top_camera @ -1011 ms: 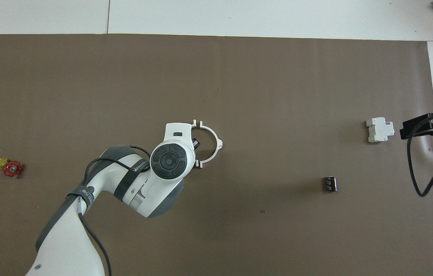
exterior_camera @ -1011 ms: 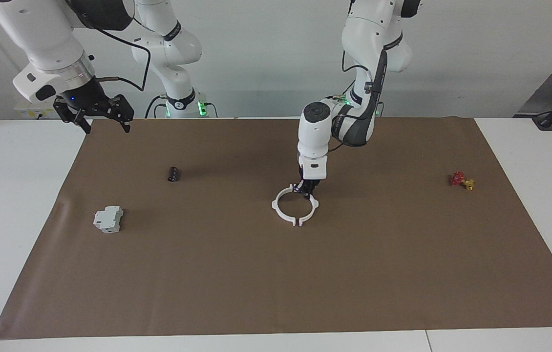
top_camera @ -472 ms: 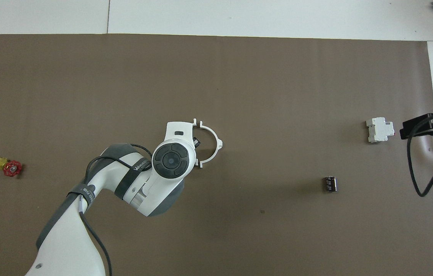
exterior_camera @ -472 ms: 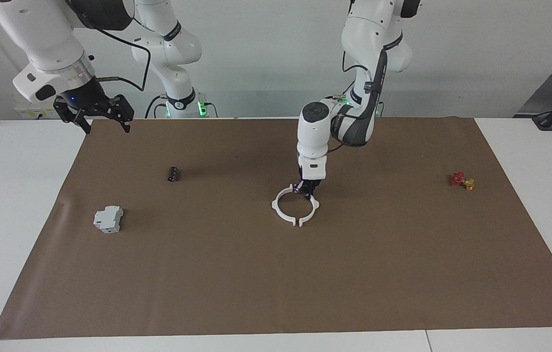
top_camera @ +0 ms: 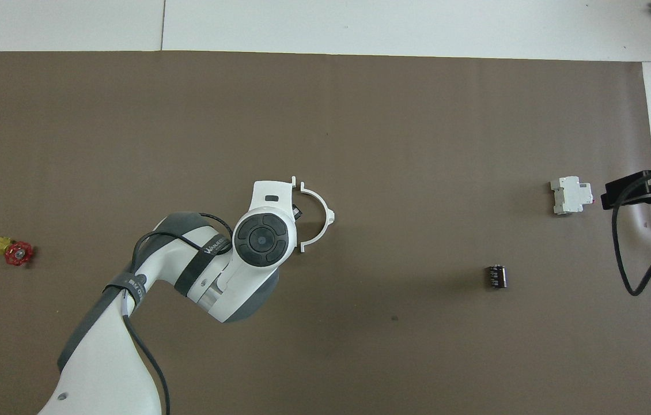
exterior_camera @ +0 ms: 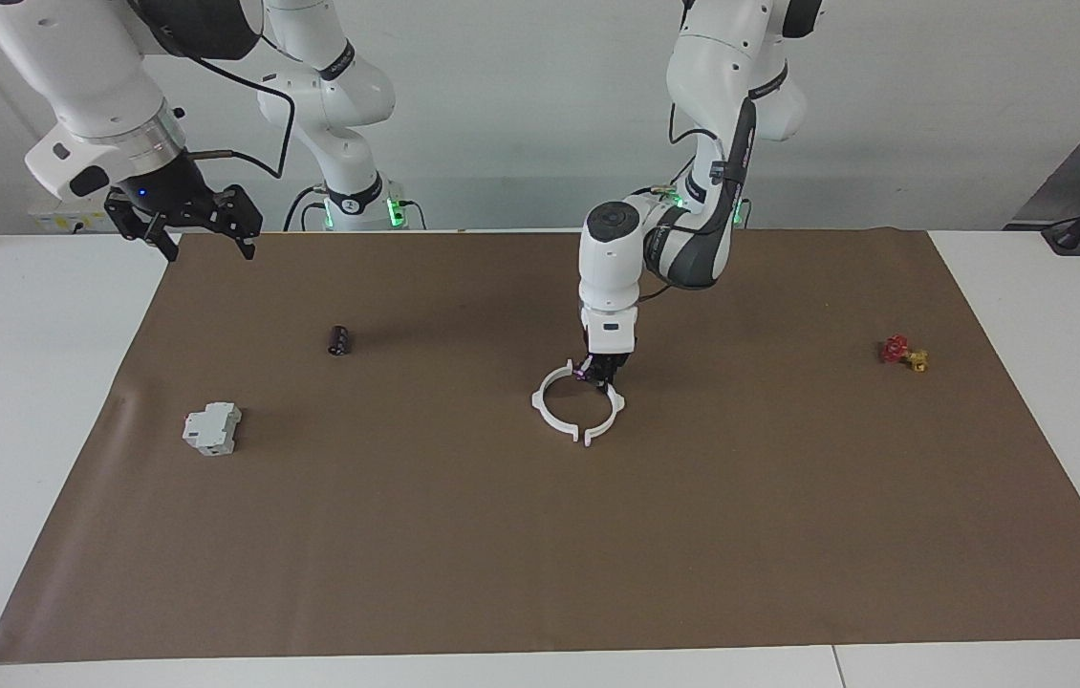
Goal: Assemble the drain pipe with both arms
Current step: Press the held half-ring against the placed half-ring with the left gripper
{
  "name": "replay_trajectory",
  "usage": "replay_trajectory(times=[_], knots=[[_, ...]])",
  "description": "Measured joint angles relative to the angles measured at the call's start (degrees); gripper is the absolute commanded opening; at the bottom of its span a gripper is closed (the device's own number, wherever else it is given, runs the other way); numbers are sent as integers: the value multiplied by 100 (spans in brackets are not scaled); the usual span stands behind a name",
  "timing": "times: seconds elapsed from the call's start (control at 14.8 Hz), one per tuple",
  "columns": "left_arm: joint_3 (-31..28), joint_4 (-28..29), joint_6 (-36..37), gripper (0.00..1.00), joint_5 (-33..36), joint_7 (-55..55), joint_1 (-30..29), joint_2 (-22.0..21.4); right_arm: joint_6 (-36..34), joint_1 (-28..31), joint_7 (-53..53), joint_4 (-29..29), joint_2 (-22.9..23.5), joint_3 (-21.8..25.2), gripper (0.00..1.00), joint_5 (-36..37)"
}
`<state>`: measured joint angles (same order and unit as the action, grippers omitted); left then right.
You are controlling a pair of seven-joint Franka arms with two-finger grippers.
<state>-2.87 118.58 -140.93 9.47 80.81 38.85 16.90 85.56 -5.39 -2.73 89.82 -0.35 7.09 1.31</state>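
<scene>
I have the left end effector (exterior_camera: 600, 372) clamped on the drain pipe ring (exterior_camera: 578, 405) at mid-desk (exterior_camera: 53, 401). My right end effector (exterior_camera: 184, 229) hangs open over the mat's (exterior_camera: 502, 535) edge, waiting.

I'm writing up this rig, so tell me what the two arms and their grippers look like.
Both arms are glossy white, rounded and jointed. The left arm has grey-black bands and a round black cap; the right arm has a silver wrist ring, looping black cable. Both the left gripper and right gripper are black.
</scene>
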Motion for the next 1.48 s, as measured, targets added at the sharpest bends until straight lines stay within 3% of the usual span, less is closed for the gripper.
replay_trajectory(times=[1.48], knots=[[11, -1, 0, 0, 141, 0, 0, 30, 0, 0, 0, 0, 0, 0, 100, 0]])
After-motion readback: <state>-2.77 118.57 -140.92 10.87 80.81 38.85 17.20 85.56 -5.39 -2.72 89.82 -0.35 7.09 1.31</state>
